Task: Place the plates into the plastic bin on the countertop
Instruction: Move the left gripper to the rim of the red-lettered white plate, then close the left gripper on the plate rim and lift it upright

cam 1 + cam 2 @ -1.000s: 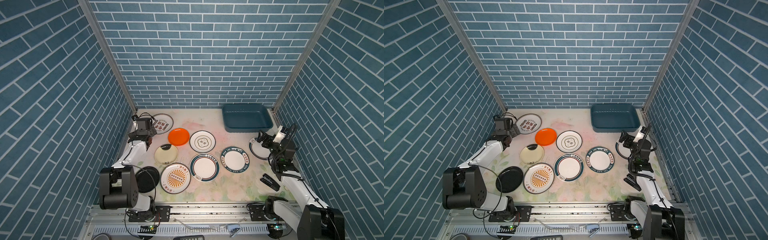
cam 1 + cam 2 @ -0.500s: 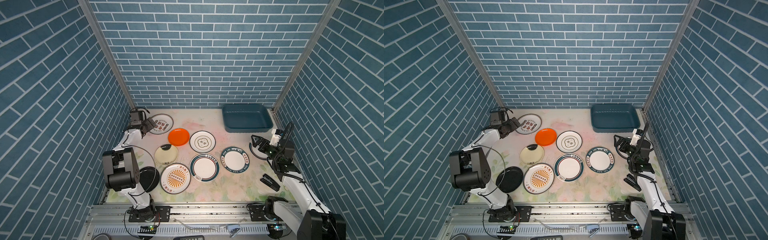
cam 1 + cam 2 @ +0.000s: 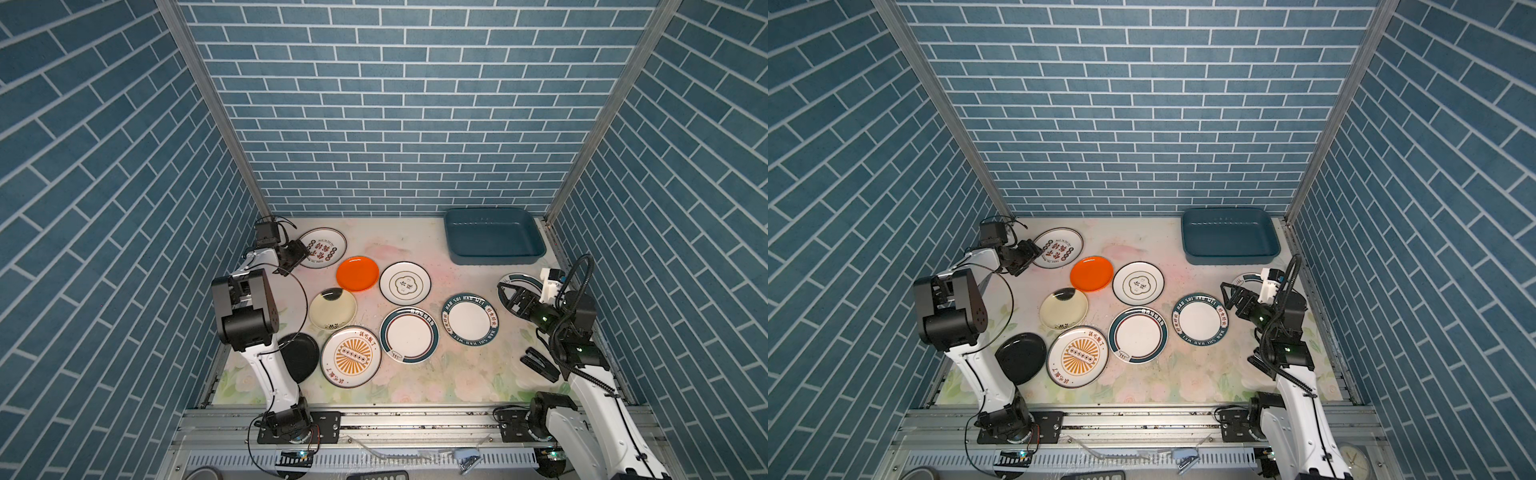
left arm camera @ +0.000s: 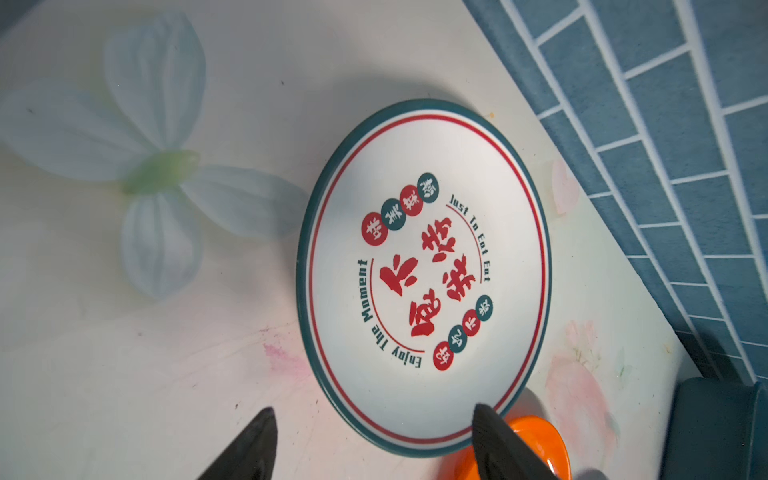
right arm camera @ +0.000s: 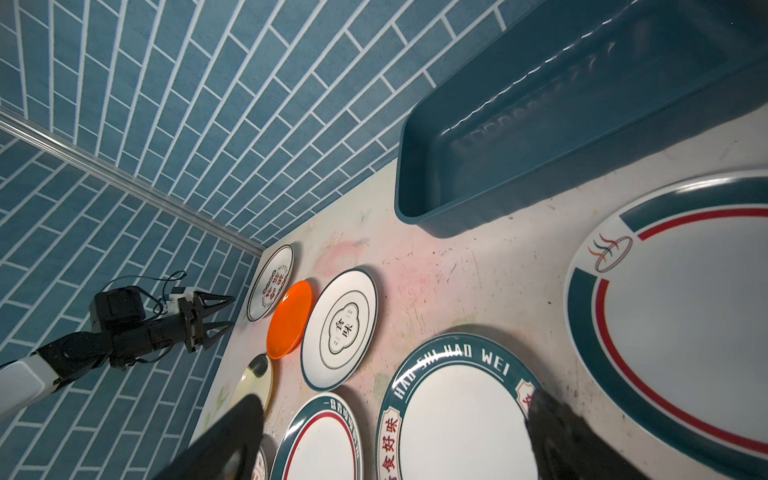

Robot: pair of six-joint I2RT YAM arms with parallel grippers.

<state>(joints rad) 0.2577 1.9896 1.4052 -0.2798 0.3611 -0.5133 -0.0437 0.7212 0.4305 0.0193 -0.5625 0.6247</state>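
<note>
The left claw (image 3: 300,252), released, is at the far-left lettered plate (image 3: 328,245); the right claw (image 3: 505,296) hangs released above the tabletop (image 3: 415,245).

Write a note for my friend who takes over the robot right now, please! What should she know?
Left gripper: open, at the edge of the red-lettered plate, not gripping it.
Right gripper: open and empty, near the teal-rimmed plate at the right edge.
Plastic bin: back right of the countertop, no plates inside.
Done: nothing is in the bin yet.
Left to do: all nine plates in view, the orange plate included, lie on the countertop and must go into the bin.
</note>
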